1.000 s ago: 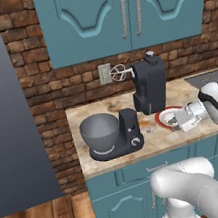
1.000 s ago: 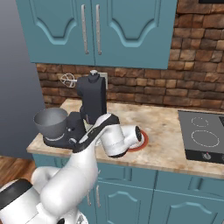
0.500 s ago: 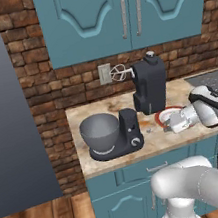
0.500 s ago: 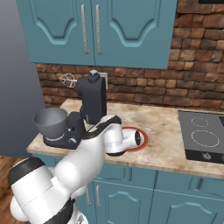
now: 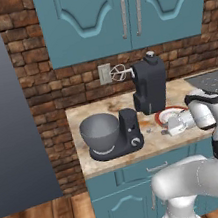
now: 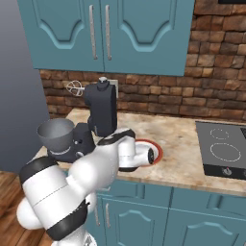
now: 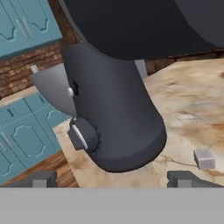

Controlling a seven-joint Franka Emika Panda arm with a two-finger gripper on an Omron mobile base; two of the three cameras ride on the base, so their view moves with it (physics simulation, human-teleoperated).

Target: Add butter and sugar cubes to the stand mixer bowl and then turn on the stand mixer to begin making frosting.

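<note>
Your end effector (image 7: 112,178) hangs low over the table (image 5: 106,111), its fingers spread wide and gripping nothing. The stand mixer (image 5: 147,86) stands at the left end of the table, head tilted up. The stand mixer bowl (image 5: 101,131) sits on the mixer's base at the left end. In the hand view the base and its silver-marked dial (image 7: 81,135) lie directly ahead, and one small grey cube (image 7: 204,158) lies on the table to the right. By my judgement you are at the pickup stage or lining up on the dial; I cannot say which. Next you must either close on the cube or reach the dial. The bowl's contents cannot be made out. The red-rimmed plate (image 6: 154,146) is half hidden by the arm.
</note>
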